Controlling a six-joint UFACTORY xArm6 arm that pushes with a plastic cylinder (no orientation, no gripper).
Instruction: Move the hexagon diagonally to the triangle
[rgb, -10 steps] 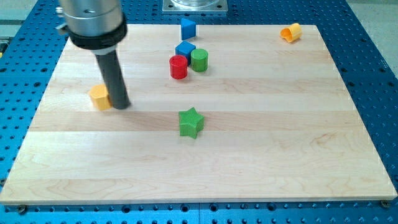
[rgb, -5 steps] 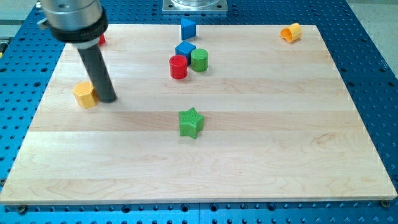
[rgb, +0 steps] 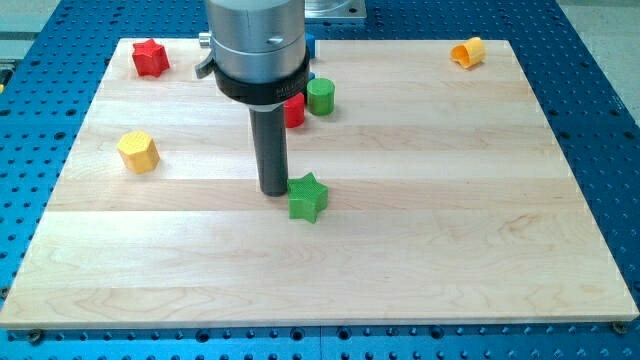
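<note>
The yellow hexagon (rgb: 138, 152) lies at the view's left on the wooden board (rgb: 450, 230). My tip (rgb: 274, 191) stands on the board well to the right of the hexagon, right against the left side of the green star (rgb: 308, 197). The arm's wide body hides most of the blue blocks near the view's top centre, and only a sliver of blue (rgb: 310, 44) shows beside it. No triangle shape can be made out in this view.
A red star (rgb: 150, 57) sits at the top left. A green cylinder (rgb: 320, 96) and a partly hidden red cylinder (rgb: 296, 110) stand just right of the rod. A small orange block (rgb: 466, 51) lies at the top right corner.
The hexagon slid left under the rod's push. My tip then left it and moved right to the green star. The red star is now uncovered and the blue blocks are hidden.
</note>
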